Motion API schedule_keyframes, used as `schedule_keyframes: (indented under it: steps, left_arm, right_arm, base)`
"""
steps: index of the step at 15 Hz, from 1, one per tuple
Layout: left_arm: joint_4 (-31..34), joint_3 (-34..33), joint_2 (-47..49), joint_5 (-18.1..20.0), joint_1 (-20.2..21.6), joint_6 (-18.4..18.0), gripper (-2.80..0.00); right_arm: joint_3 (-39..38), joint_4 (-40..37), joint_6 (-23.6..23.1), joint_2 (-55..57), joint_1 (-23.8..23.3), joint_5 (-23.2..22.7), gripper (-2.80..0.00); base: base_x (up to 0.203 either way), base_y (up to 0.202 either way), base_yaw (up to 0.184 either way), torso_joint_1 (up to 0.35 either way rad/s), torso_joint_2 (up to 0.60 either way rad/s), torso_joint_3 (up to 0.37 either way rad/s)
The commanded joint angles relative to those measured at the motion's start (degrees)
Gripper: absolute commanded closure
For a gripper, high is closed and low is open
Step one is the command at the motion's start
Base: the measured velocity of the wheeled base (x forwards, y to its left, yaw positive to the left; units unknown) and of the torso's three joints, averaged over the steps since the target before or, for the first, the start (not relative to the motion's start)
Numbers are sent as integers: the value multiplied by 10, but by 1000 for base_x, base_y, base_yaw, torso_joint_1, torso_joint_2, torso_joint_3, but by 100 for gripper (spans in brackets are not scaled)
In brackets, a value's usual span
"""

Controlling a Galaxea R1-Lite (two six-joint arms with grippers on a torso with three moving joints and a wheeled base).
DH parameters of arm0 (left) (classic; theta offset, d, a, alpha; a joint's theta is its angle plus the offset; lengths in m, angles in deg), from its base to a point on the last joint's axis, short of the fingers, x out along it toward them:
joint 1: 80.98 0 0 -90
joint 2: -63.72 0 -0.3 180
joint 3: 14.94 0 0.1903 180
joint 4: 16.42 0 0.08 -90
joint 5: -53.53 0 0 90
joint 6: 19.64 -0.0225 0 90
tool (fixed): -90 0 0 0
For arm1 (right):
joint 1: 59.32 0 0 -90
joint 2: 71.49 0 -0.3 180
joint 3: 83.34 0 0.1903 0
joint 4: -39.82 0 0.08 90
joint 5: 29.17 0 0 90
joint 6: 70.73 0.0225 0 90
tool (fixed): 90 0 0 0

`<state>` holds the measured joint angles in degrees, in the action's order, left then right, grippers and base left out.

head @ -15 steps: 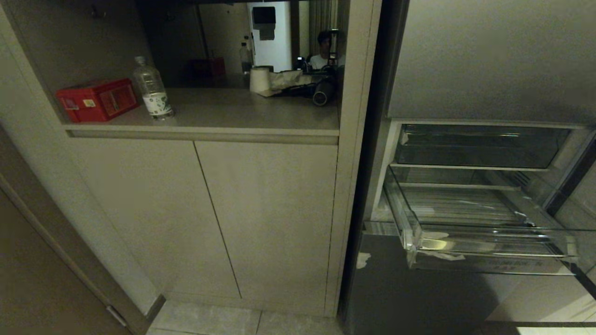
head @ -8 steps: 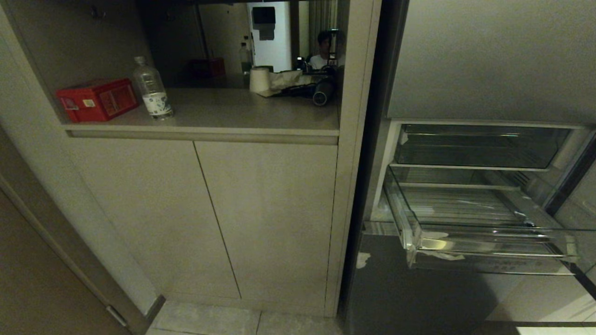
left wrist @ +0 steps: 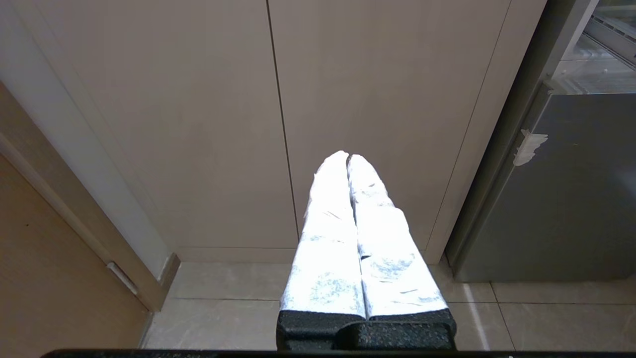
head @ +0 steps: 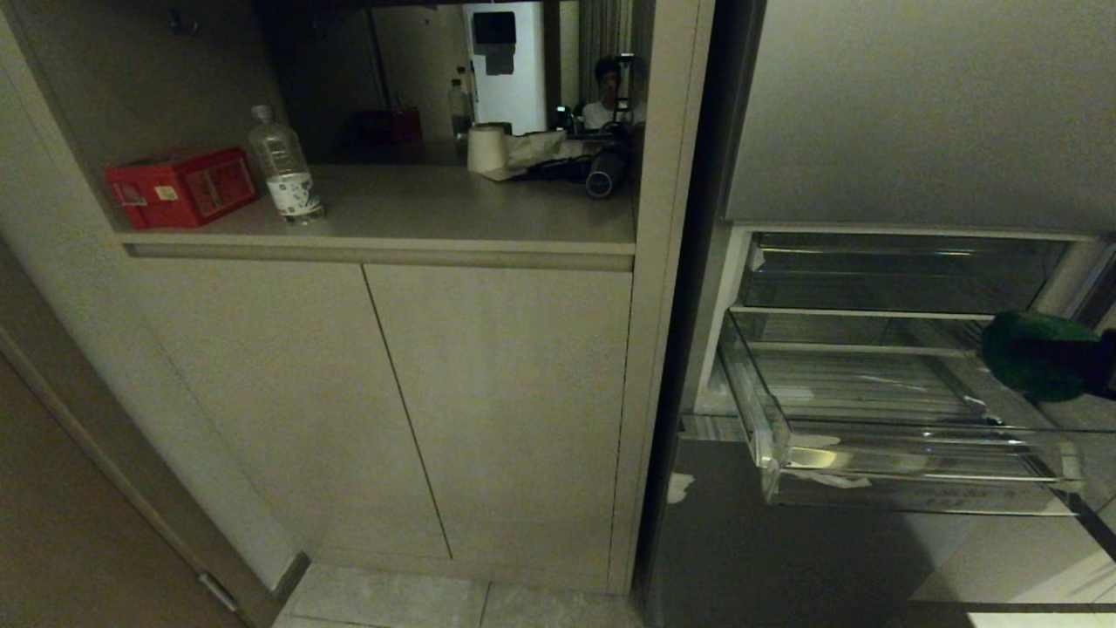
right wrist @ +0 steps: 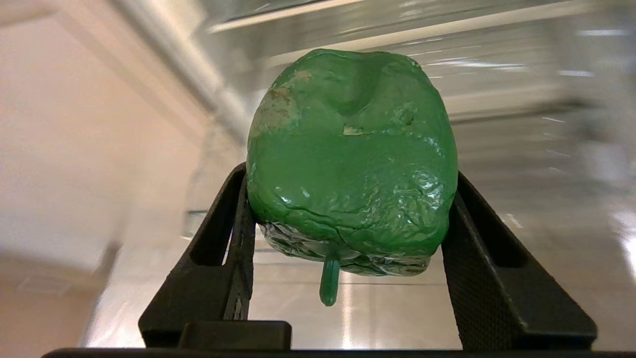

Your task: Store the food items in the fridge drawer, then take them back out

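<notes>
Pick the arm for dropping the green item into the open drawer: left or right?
Right. The right gripper already clamps the green pepper beside the fridge drawer; the left gripper is shut, empty, facing the cabinet doors.

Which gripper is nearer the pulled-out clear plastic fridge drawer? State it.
Right. The right gripper, clamped on the glossy green pepper, hangs at the clear plastic fridge drawer's right end. The left gripper is shut, off by the beige cabinet doors.

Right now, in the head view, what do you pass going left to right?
Red box → water bottle → paper roll → fridge drawer → green pepper in the right gripper.
</notes>
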<state>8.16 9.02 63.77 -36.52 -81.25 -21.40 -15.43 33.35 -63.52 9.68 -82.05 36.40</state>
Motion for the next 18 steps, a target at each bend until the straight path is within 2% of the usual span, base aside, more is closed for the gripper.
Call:
schedule_keyframes:
  steps: [1,3,5,8,14,15,18]
  left_arm:
    - [0,0,0,0,0,0,0]
    - [0,0,1,0,-1,0,0]
    - [0,-1,0,0,0,0,0]
    - [0,0,0,0,-1,0,0]
    - [0,0,0,0,0,0,0]
    - [0,0,0,0,-1,0,0]
    - [0,0,1,0,0,0,0]
  right_arm:
    - [2,62,8,94,49,-1,0]
    - [11,119,13,142,64,7,0]
    - [47,141,18,190,71,34,0]
    - [105,147,43,249,73,67,0]
    - [193,147,83,344,72,106,0]
    - [210,147,84,356,72,109,-280]
    - [225,147,84,368,70,110,-280]
  base:
    - [0,0,0,0,0,0]
    - [0,0,0,0,0,0]
    - [0,0,0,0,0,0]
    - [0,0,0,0,0,0]
    - [0,0,0,0,0,0]
    - [0,0,0,0,0,0]
    - [0,0,0,0,0,0]
